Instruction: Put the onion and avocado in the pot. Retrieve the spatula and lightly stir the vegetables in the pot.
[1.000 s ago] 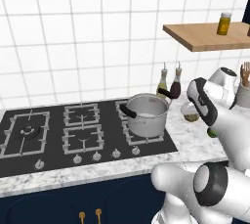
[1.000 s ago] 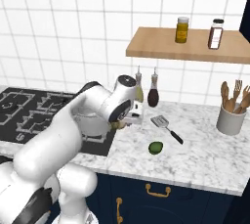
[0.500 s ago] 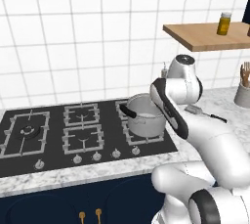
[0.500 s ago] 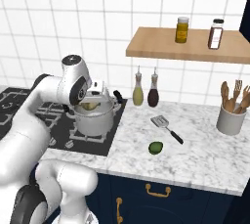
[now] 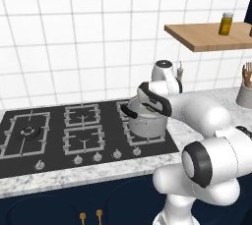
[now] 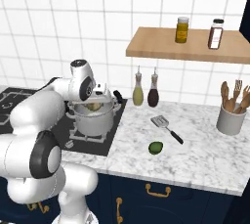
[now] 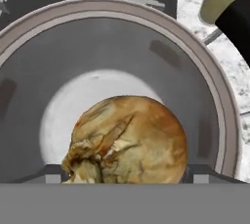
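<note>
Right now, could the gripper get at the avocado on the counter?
Probably, but not straight away. The gripper sits over the pot with the onion between its fingers. The avocado lies in the open on the counter, with the spatula apart from it.

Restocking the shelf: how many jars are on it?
2: a yellow jar toward the shelf's left, a dark-filled jar to its right. Others beyond the frame's edge may be hidden.

**What you can't make out**

You see the onion [image 7: 128,140] cut off below in the hand view, between the fingers [image 7: 53,171]. The arm hides the pot [image 5: 146,123] rim in the left base view; its contents are barely visible from the right.
</note>
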You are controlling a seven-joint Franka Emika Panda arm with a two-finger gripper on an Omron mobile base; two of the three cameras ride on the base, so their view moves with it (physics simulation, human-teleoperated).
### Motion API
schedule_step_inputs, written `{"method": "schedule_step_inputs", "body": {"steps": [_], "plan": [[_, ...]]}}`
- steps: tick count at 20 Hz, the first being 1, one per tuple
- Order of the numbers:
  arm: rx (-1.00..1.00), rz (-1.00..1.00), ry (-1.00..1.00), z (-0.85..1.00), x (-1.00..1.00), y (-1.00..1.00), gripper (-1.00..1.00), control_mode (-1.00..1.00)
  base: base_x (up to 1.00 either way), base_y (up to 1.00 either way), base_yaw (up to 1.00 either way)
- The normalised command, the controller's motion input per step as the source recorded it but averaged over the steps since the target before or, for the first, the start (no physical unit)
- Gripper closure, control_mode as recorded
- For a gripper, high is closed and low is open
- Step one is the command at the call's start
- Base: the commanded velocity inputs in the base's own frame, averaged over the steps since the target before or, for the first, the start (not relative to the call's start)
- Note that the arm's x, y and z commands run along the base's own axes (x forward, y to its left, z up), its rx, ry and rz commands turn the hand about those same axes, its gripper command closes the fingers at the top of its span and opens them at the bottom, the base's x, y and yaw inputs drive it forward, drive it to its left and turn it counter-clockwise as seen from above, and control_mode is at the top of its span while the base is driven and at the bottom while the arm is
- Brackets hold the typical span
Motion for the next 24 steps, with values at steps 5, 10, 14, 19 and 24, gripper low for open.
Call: {"method": "schedule_step_inputs", "body": {"steps": [5,10,14,19,24], "plan": [[0.00,0.00,0.00,-0.03,0.27,-0.03,-1.00,-1.00,0.00,0.00,0.00],[0.01,0.00,-0.01,0.02,-0.07,0.00,-1.00,-1.00,0.00,0.00,0.00],[0.00,-0.01,-0.09,0.58,-0.87,-0.29,-1.00,-1.00,0.00,0.00,0.00],[0.00,-0.18,0.00,0.04,-1.00,-0.82,-1.00,-1.00,0.00,0.00,0.00],[0.02,-0.25,0.02,-0.13,-0.86,-0.96,-1.00,-1.00,0.00,0.00,0.00]]}}
